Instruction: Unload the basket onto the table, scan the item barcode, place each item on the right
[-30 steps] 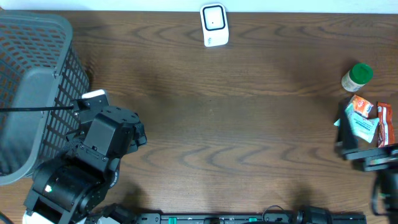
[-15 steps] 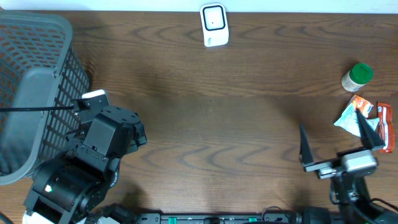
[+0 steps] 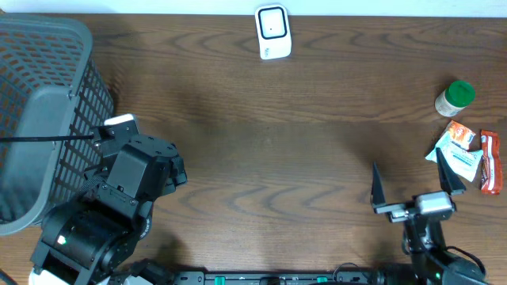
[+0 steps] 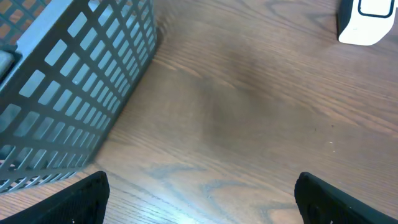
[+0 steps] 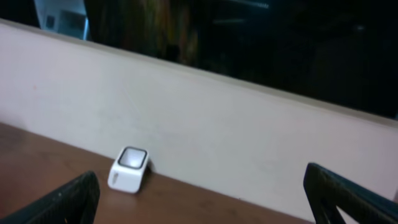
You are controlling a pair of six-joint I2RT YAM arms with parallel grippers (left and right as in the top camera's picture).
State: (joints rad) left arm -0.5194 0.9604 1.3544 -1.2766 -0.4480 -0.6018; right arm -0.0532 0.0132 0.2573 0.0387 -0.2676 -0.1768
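The white barcode scanner [image 3: 272, 32] stands at the table's far edge and shows small in the right wrist view [image 5: 129, 168]; its corner shows in the left wrist view [image 4: 367, 22]. Three items lie at the right edge: a green-lidded bottle [image 3: 454, 98], an orange and blue packet [image 3: 458, 152] and a red bar [image 3: 490, 161]. My right gripper [image 3: 415, 185] is open and empty, near the front edge, left of the packet and apart from it. The left gripper [image 4: 199, 196] is open over bare wood beside the basket, holding nothing.
A grey mesh basket [image 3: 43, 95] fills the left end of the table, its wall [image 4: 81, 93] close to my left fingers. The left arm's body [image 3: 119, 198] sits at the front left. A pale wall [image 5: 236, 130] runs behind the scanner.
The right gripper has pulled away from the packets at the right edge, moving left and toward the front edge, still open and empty. The left arm has not moved.
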